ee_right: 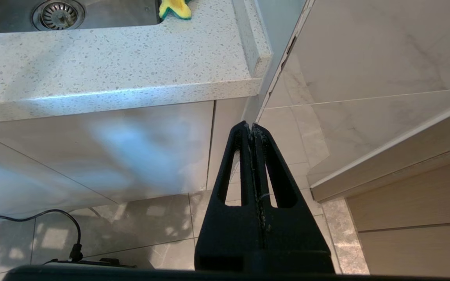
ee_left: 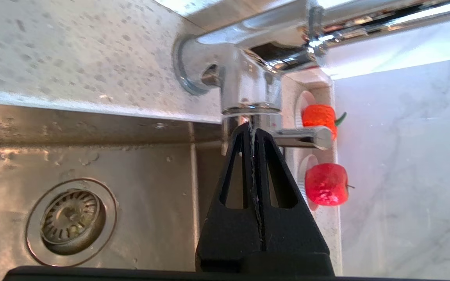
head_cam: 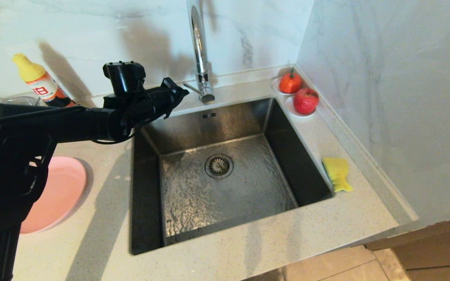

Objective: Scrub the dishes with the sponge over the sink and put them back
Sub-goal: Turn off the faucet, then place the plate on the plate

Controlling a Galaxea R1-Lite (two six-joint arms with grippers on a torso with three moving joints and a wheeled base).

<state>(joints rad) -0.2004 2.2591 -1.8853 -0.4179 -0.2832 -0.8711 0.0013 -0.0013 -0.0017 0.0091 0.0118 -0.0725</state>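
A: Item one, left gripper (head_cam: 184, 93)?
B: Fingers pressed together, holding nothing. It hangs over the sink's (head_cam: 150, 218) back-left corner, tips aimed at the faucet lever (head_cam: 191, 86), which lies just beyond them, its long axis pointing back toward the tips.
A: Item two, sponge (head_cam: 337, 173)?
B: On the counter (head_cam: 225, 261) at the sink's right rim, long axis along that rim, well apart from the left gripper.
A: Pink plate (head_cam: 59, 195)?
B: On the counter left of the sink, partly hidden by the left arm.
A: Right gripper (ee_right: 253, 127)?
B: Closed, empty, parked above counter level. Judged the nearer arm for the sponge.
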